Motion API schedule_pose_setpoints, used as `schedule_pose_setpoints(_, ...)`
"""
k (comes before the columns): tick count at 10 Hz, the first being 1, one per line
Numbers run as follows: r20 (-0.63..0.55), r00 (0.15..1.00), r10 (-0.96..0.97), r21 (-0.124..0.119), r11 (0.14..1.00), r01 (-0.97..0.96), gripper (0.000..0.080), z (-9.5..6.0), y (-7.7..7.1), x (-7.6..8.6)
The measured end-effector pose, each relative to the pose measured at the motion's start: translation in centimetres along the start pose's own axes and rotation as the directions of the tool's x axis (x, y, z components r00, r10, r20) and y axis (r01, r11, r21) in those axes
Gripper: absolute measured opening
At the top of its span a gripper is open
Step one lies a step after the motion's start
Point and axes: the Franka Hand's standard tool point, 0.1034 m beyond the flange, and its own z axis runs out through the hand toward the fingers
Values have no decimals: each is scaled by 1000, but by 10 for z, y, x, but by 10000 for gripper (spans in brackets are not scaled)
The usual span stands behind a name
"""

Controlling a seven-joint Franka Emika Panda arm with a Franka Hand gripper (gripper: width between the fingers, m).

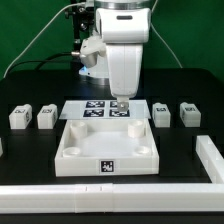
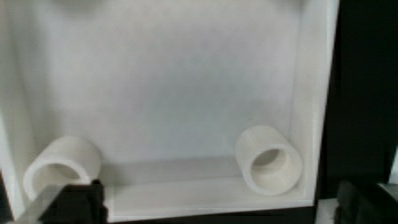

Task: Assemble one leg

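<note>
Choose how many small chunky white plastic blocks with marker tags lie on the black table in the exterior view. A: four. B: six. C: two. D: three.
A: the exterior view's left holds the outer-left leg and inner-left leg, its right the inner-right leg and outer-right leg, flanking the large white square panel.

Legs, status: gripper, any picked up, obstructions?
Gripper above panel, holding nothing, jaws unclear. Four legs loose beside panel, none grasped. Nothing blocking them.

Four legs (image 1: 46, 117) — two on either side — one square panel (image 1: 85, 168), one marker board (image 1: 90, 108).
</note>
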Motion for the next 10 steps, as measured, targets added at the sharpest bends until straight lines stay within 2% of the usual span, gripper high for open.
schedule_pose_setpoints(1, 0, 1000, 1, 1, 1000, -1, 650, 1, 0, 0)
schedule_pose_setpoints(2, -1, 1000, 17, 4, 1000, -17, 650, 8, -7, -2)
schedule_pose_setpoints(4, -12, 999, -32, 17, 999, 32, 650, 40, -47, -13)
schedule_pose_setpoints(6, -29, 999, -45, -1, 999, 45, 650, 64, -47, -26)
schedule_pose_setpoints(8, -38, 999, -32, 15, 999, 32, 650, 82, -46, -28)
schedule_pose_setpoints(9, -38, 999, -28, 18, 999, 29, 650, 83, -46, -28)
schedule_pose_setpoints(10, -38, 999, -28, 18, 999, 29, 608, 83, -46, -28)
